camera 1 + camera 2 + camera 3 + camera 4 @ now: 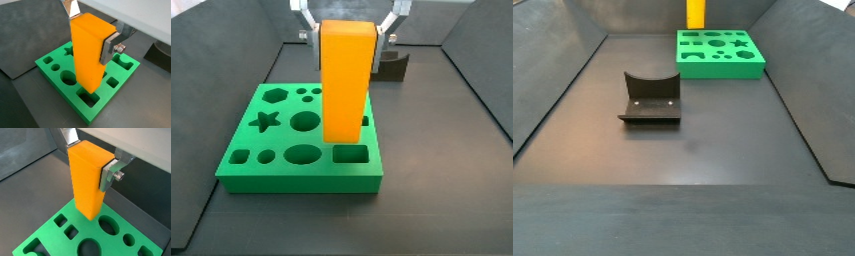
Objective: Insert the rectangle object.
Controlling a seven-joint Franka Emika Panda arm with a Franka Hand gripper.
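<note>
One side view shows the fixture (651,98) left of the green board (720,60). Above the board, the gripper (346,22) clamps the upright block (346,80) over a rectangular slot (350,154).

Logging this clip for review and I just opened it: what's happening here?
The gripper holds the orange rectangle object upright by its top end, above the green board of shaped cutouts. In a side view the block's lower end hangs over the board near the rectangular slot, and it does not look inserted yet. The fixture stands apart on the dark floor, nearer the middle of the bin.
</note>
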